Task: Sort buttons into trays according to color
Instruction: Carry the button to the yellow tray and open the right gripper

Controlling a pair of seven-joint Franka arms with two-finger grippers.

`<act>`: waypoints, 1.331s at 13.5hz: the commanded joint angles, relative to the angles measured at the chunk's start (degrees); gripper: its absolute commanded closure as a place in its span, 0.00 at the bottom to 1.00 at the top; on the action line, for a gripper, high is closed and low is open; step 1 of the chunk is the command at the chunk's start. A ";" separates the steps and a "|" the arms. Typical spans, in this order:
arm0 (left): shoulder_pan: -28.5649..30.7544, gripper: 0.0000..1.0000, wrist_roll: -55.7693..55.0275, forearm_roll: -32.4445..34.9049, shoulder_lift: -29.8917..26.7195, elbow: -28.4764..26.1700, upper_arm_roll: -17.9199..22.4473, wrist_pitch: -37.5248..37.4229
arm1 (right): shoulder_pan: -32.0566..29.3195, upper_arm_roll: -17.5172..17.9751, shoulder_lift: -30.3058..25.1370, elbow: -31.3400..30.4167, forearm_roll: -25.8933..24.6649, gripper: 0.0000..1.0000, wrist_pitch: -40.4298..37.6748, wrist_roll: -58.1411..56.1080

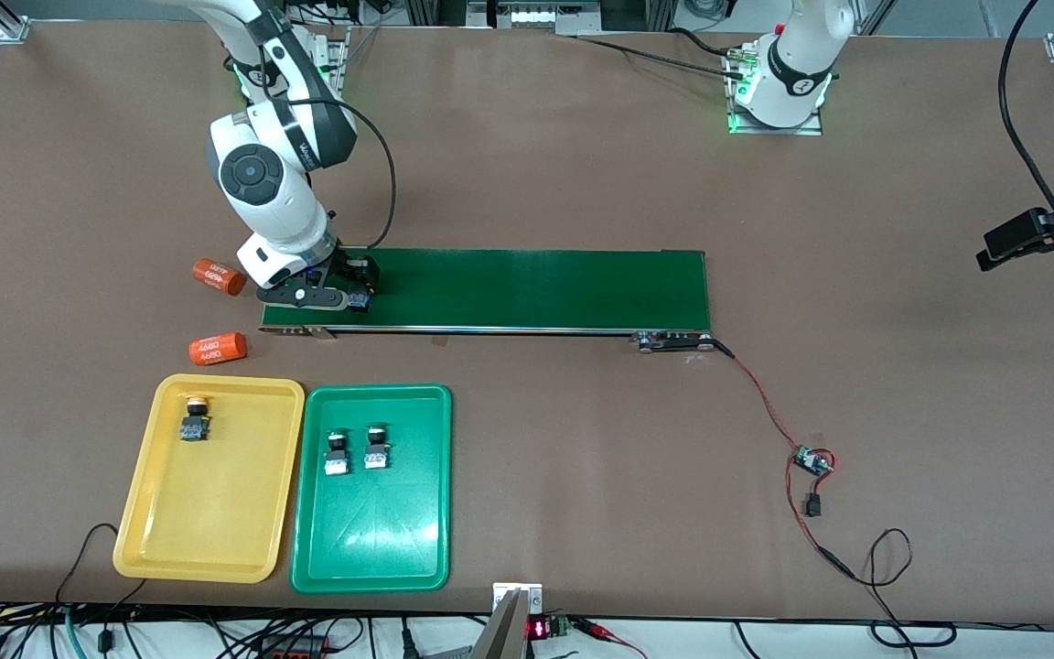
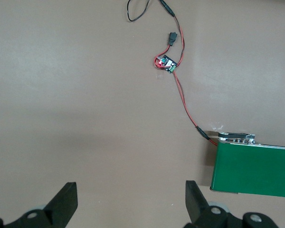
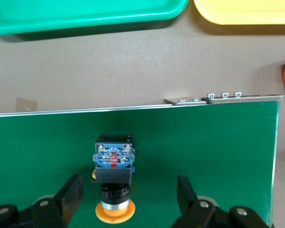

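Hovering over the conveyor belt (image 1: pixel 527 288) at the right arm's end, our right gripper (image 3: pixel 128 199) stood open, unclenched around a yellow button (image 3: pixel 113 178) lying on the belt. We counted one yellow button (image 1: pixel 195 419) in the yellow tray (image 1: pixel 243 540), two green buttons (image 1: pixel 356 450) in the green tray (image 1: pixel 371 549) at its 3 o'clock. Our left gripper (image 2: pixel 130 204) waited released above bare table (image 2: pixel 85 118).

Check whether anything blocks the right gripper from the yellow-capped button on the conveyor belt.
Nothing visible does. The yellow-capped button lies on the conveyor belt between the open fingers of the right gripper, with bare belt on each side of it.
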 commanded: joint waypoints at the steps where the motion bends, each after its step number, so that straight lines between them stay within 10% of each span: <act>1: 1.05 0.00 0.91 -0.58 -0.75 -0.92 -0.12 0.33 | -0.05 -0.32 1.84 -0.60 -0.83 0.12 2.76 -0.70; 10: 1.14 0.00 0.91 -0.67 -0.66 -0.92 -0.12 0.24 | -1.89 -0.68 2.46 -0.08 -2.41 0.78 2.68 -1.22; 18: 1.14 0.00 0.91 -0.32 -0.31 -0.83 -0.12 1.29 | -9.71 -0.68 2.10 15.10 -2.23 0.82 -8.66 -11.23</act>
